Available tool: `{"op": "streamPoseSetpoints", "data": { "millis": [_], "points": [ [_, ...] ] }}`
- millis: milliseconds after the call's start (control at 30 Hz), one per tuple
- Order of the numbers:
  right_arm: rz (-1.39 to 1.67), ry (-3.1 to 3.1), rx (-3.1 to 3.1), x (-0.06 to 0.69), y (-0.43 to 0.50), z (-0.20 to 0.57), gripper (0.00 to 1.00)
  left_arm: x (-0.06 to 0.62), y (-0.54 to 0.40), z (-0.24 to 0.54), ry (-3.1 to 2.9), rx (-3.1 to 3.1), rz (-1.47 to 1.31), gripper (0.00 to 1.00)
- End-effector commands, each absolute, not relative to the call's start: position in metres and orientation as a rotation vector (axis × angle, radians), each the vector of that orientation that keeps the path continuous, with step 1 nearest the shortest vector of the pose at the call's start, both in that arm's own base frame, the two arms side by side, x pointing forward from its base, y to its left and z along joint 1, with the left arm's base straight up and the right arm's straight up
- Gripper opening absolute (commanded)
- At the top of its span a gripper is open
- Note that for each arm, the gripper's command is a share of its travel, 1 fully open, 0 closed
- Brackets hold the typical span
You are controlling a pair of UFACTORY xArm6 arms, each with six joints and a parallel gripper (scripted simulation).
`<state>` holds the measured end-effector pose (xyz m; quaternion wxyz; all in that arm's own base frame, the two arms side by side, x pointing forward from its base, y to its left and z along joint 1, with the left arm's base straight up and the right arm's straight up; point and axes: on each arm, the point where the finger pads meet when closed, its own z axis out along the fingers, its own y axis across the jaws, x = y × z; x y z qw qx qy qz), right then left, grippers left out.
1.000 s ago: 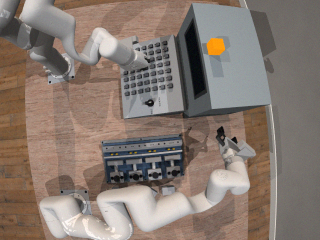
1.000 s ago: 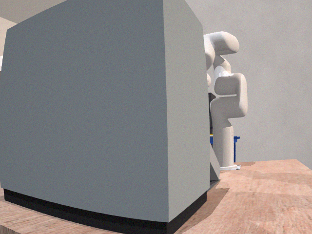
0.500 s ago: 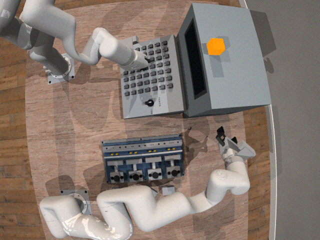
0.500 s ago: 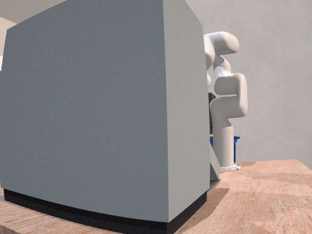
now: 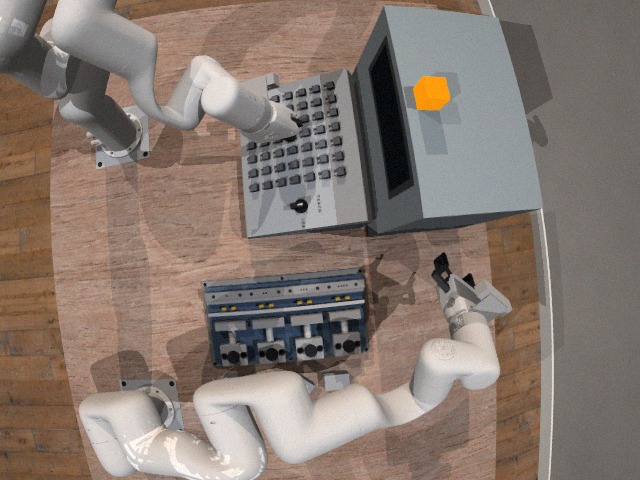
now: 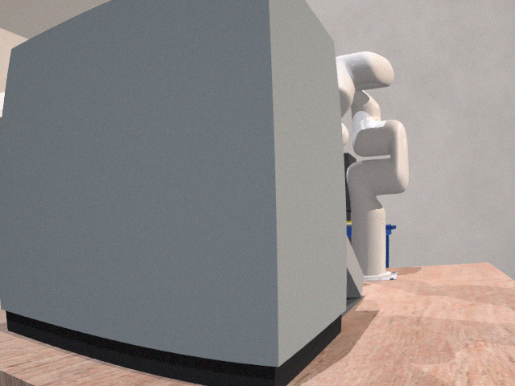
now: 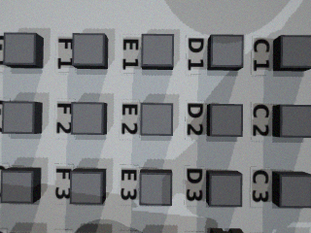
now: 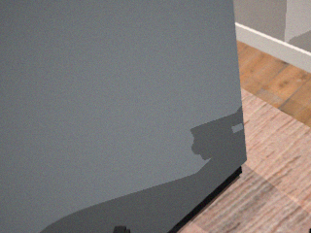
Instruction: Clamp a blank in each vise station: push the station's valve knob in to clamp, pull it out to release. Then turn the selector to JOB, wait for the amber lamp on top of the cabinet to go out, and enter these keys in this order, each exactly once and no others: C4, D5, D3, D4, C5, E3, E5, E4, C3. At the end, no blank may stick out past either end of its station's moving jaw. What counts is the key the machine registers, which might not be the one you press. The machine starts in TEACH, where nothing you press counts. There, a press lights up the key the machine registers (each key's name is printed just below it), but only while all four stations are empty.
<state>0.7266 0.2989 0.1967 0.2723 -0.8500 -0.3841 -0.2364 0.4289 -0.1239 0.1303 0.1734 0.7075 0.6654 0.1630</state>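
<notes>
My left gripper point(image 5: 296, 120) point(image 7: 226, 230) is shut and empty, low over the keyboard panel point(image 5: 330, 209), near the D column just below D3 point(image 7: 224, 188). E3 point(image 7: 155, 187) and C3 point(image 7: 293, 189) flank D3; no key in the left wrist view is lit. The selector point(image 5: 299, 205) sits between the TEACH and JOB labels; its exact setting is unclear. The amber lamp point(image 5: 431, 93) looks bright orange. The vise unit point(image 5: 282, 279) has four stations with black knobs; I see no blank in them. A grey block point(image 5: 337, 381) lies beside it. My right gripper point(image 5: 454, 269) is open and empty.
The tall cabinet point(image 5: 465, 160) point(image 6: 145, 186) point(image 8: 117, 97) with a dark screen point(image 5: 391, 121) stands behind the keyboard and beyond my right gripper. The right arm point(image 5: 330, 413) stretches past the vise unit and partly hides another grey piece. The small grey piece at the panel's corner is part of my left arm's wrist mount.
</notes>
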Motion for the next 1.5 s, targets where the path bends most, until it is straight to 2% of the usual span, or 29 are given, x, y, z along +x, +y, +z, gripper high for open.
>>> {"op": "streamPoseSetpoints", "data": {
  "millis": [0, 1033, 1467],
  "points": [
    [-0.645, -1.036, -2.286, 0.727, 0.299, 0.201, 1.0, 0.431, -0.124, 0.131, 1.884, 2.003, 0.465, 0.0],
    [-0.645, -1.036, -2.286, 0.727, 0.299, 0.201, 1.0, 0.43, -0.124, 0.133, 1.884, 2.003, 0.465, 0.0],
    [-0.645, -1.036, -2.286, 0.727, 0.299, 0.201, 1.0, 0.417, -0.124, 0.158, 1.884, 2.003, 0.465, 0.0]
  ]
}}
